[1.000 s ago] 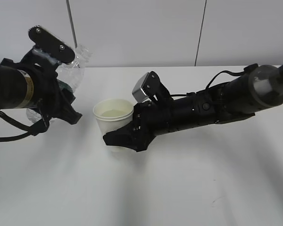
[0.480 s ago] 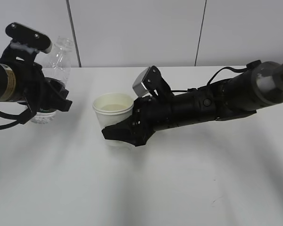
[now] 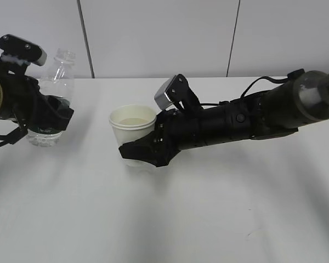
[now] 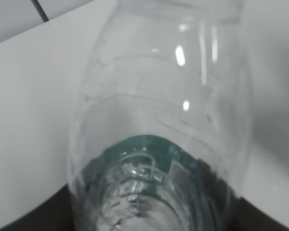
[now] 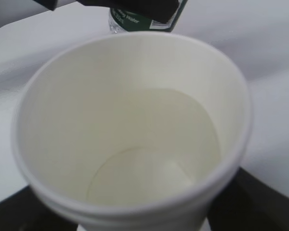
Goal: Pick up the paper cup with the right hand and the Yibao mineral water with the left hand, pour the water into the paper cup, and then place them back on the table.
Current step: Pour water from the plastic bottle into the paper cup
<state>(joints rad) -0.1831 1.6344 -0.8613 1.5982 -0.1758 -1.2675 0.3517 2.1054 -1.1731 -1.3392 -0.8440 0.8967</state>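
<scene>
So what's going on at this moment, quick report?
Left gripper shut on bottle, upright near table. Right gripper shut on paper cup, water inside. Nothing between them.

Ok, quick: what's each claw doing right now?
Left claw: closed on the water bottle.
Right claw: closed on the paper cup.

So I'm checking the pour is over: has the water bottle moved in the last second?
Yes. The Yibao mineral water, held in the left hand, has swung upright and moved left, away from the paper cup, lower against the wall seam.
</scene>
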